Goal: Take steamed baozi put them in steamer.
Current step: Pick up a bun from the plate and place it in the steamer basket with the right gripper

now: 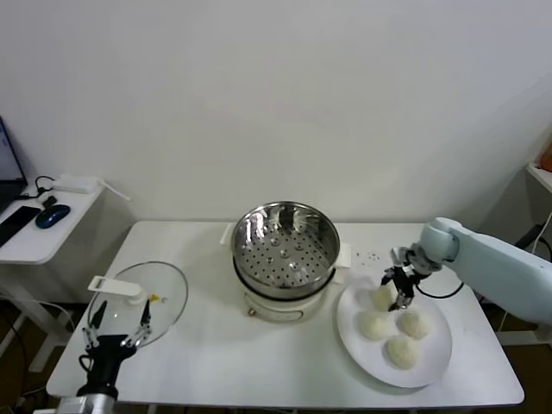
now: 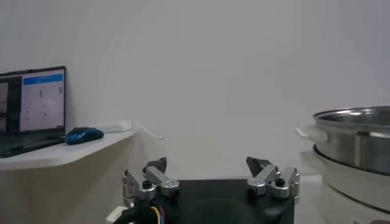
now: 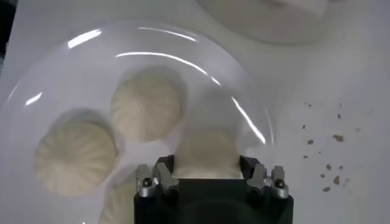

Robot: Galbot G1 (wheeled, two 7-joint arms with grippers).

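The steel steamer (image 1: 285, 248) stands empty on its white cooker base mid-table; it also shows in the left wrist view (image 2: 358, 139). Four baozi lie on a white plate (image 1: 435, 362) to its right. My right gripper (image 1: 399, 291) is shut on the baozi (image 1: 380, 298) nearest the steamer, its fingers pressed on both sides of it (image 3: 206, 152). That baozi is still low over the plate (image 3: 73, 67). The other three (image 1: 373, 325), (image 1: 414, 323), (image 1: 401, 351) lie free. My left gripper (image 1: 116, 332) is open and empty at the table's front left (image 2: 210, 167).
A round glass lid (image 1: 147, 297) with a white handle lies by the left gripper. Small crumbs (image 3: 323, 152) dot the table beside the plate. A side desk (image 1: 60, 228) with a laptop (image 2: 33, 103) and a blue mouse (image 2: 82, 134) stands farther left.
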